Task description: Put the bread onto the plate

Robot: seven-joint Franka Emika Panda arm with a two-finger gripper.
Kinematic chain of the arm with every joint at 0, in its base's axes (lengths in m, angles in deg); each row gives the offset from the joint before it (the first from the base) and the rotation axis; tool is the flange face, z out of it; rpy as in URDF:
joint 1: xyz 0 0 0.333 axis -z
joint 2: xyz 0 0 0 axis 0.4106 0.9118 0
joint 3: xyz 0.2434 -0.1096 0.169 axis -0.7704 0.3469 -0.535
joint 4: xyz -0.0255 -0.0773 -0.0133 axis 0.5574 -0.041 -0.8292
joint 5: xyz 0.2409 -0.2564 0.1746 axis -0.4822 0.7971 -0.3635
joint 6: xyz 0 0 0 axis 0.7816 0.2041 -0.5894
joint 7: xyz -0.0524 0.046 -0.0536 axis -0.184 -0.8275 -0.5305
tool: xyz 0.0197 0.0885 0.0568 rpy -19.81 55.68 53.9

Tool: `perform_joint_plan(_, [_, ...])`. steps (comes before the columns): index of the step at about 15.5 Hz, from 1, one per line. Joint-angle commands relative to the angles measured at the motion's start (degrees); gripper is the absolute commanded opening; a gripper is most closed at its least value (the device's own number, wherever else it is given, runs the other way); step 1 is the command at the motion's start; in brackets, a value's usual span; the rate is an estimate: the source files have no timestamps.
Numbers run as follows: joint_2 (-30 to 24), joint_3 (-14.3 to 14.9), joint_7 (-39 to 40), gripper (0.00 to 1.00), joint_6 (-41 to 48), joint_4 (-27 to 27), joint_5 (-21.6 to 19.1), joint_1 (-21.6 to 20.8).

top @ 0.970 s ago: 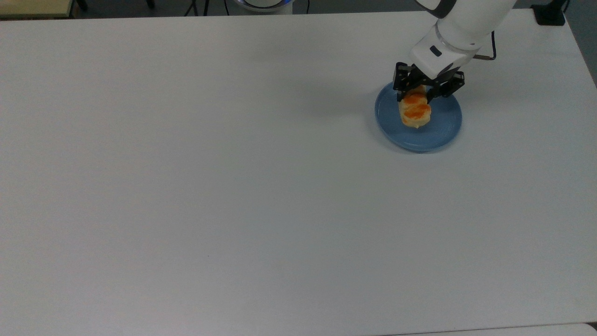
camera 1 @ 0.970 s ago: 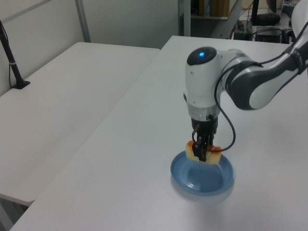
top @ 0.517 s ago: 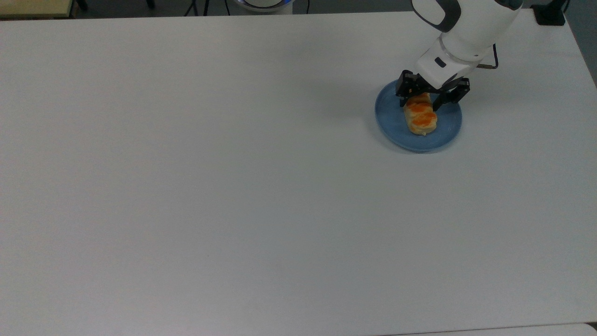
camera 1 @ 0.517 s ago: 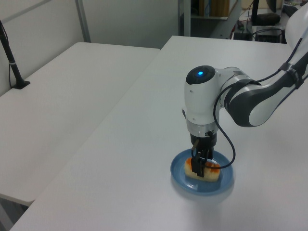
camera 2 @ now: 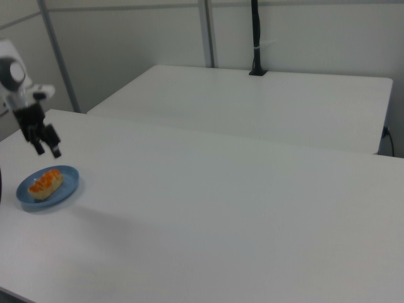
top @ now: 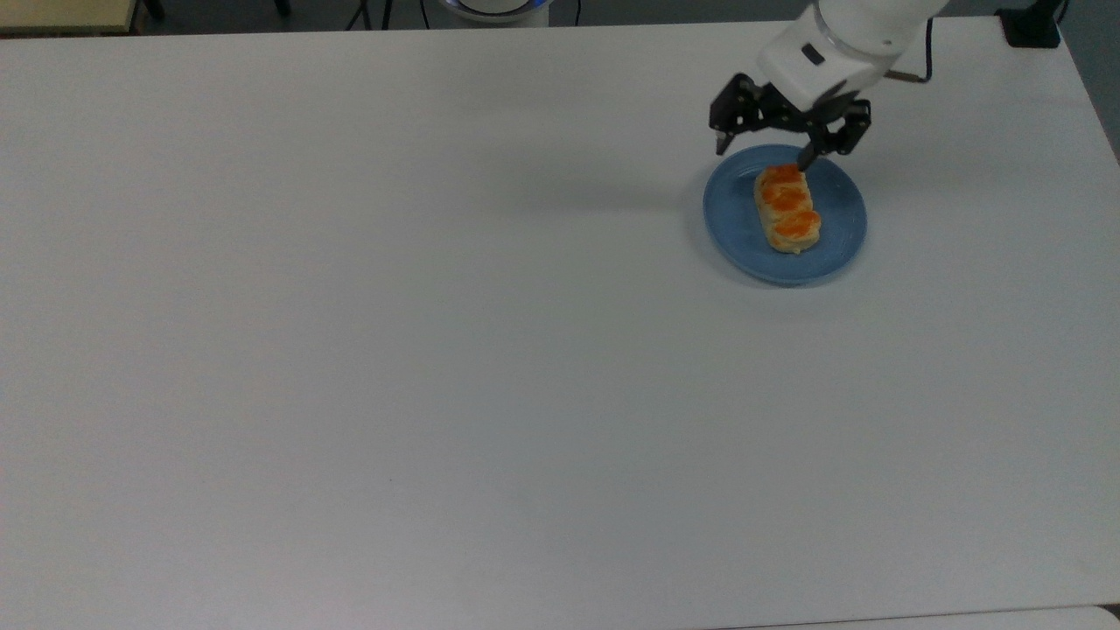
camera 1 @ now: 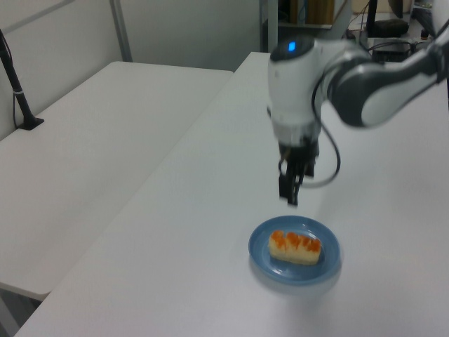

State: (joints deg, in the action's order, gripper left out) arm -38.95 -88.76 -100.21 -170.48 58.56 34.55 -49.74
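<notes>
The bread (top: pixel 787 208) is seen lying flat on the plate (top: pixel 842 229), its long axis running from the plate's far rim toward the top view's bottom. It is judged light and soft, best pinched gently across its short sides. The gripper (top: pixel 761 150) is held above, jaws spread and empty

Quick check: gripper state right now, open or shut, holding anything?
Gripper: open, empty, raised above the plate; the bread lies on the plate.
</notes>
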Motion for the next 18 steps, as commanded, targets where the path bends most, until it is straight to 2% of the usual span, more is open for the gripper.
perform_joint_plan(1, [-12.36,0.48,6.39,1.0,7.76,2.0,-1.76,8.17])
perform_joint_plan(3, [-16.58,0.83,8.92,1.0,8.03,2.18,-2.56,13.26])
perform_joint_plan(5, [-20.1,2.49,14.01,1.0,9.17,2.44,-3.96,17.49])
perform_joint_plan(7, [-23.96,6.52,21.2,1.0,9.26,2.96,-6.5,20.04])
perform_joint_plan(10, [-29.07,14.08,33.95,1.0,9.35,5.16,-9.59,20.32])
perform_joint_plan(13, [-29.17,18.57,41.26,1.0,9.27,4.9,-10.56,21.37])
perform_joint_plan(16, [-29.17,19.11,47.94,1.0,9.27,4.73,-10.47,23.04])
perform_joint_plan(18, [-28.64,19.11,48.58,1.0,9.09,4.64,-10.38,23.04])
